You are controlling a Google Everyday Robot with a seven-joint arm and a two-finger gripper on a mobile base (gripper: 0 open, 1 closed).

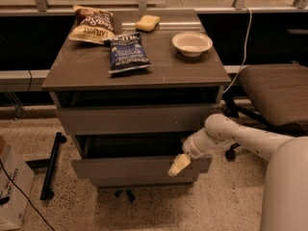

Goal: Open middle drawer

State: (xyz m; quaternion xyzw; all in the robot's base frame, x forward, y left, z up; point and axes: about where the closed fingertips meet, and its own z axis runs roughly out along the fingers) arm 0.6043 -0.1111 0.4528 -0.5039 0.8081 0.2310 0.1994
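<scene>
Middle drawer [125, 168] sits lower centre of frame. Its long axis runs left-right and the flat front faces the bottom of the frame. It stands proud of the cabinet [144, 73], with the dark box opening showing above its top edge. The upper drawer front [139, 120] sits above it and further back.

Gripper [176, 166] is against the panel near its right end, with the arm [226, 136] coming in from the right. It's spread open.

Speckled floor [154, 208] lies ahead of the panel. A black stand [50, 165] is off the left end, apart from the drawer. A chair [276, 93] sits at right, behind the arm.
</scene>
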